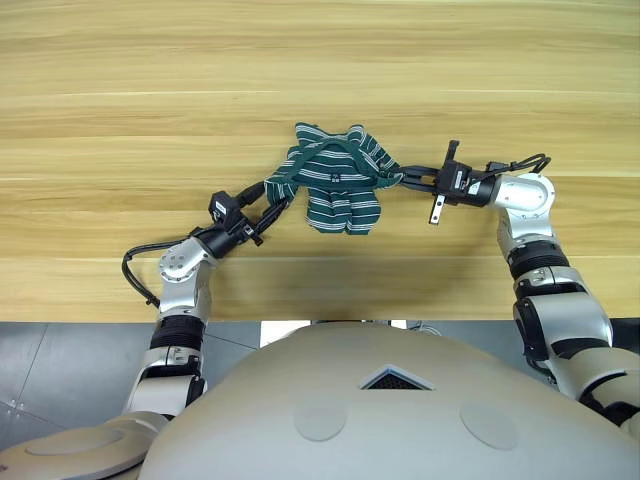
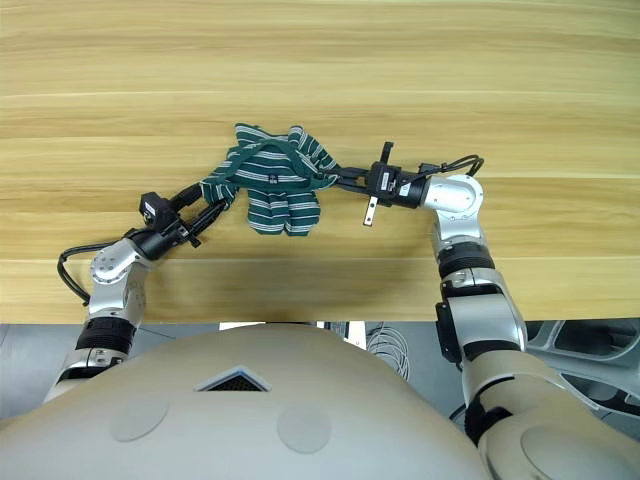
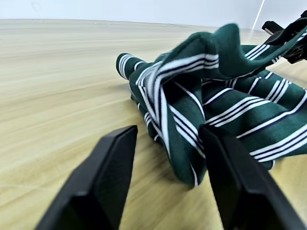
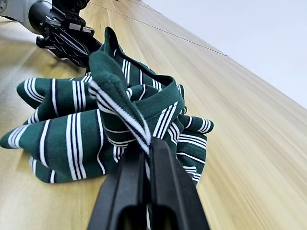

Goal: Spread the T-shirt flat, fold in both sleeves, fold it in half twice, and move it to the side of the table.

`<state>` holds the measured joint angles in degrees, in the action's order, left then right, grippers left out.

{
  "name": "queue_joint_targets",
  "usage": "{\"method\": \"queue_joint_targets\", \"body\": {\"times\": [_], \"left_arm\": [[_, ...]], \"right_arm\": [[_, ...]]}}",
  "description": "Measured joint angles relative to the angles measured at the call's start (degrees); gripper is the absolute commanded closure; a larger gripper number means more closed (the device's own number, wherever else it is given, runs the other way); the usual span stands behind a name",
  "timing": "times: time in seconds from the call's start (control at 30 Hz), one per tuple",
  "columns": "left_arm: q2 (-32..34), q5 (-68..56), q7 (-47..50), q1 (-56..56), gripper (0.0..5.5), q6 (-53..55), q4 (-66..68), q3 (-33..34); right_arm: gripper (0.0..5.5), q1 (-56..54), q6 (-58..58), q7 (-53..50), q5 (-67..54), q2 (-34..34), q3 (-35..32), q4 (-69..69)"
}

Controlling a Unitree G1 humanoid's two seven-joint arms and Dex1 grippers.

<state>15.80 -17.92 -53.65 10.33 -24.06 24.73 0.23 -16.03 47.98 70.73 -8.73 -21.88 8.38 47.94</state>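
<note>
The T-shirt [image 1: 335,185], dark green with white stripes, lies crumpled in a heap on the wooden table [image 1: 120,100]. My right gripper [image 1: 402,180] comes in from the right and is shut on a fold of the T-shirt's edge [image 4: 120,103], holding that fold a little above the heap. My left gripper [image 1: 268,208] sits at the heap's lower left corner. Its fingers [image 3: 110,163] stand open on the tabletop, with the nearest striped fold [image 3: 177,129] just ahead of them and against the inner side of one finger.
Bare wood surrounds the heap on all sides, with wide room toward the far side. The table's front edge [image 1: 90,320] runs close below both arms. A black cable [image 1: 135,265] loops beside the left forearm.
</note>
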Motion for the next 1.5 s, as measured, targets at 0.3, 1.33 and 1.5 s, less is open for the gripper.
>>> {"method": "queue_joint_targets", "body": {"times": [0.3, 1.33, 1.5], "left_arm": [[-0.18, -2.46, -2.30, 0.21, 5.33, 0.03, -1.28, 0.22], [10.28, 9.79, 9.99, -15.00, 5.45, 0.32, -19.38, 3.78], [11.50, 10.08, 16.57, -20.78, 5.45, 7.48, -30.65, 6.98]], "right_arm": [[5.50, 0.07, 0.00, -0.22, 0.00, 0.00, 0.00, -0.87], [5.50, -14.29, -9.91, -11.31, 1.11, -5.02, -5.03, -14.23], [5.50, -15.00, -16.63, -11.58, -3.44, -7.49, -6.54, -28.53]]}}
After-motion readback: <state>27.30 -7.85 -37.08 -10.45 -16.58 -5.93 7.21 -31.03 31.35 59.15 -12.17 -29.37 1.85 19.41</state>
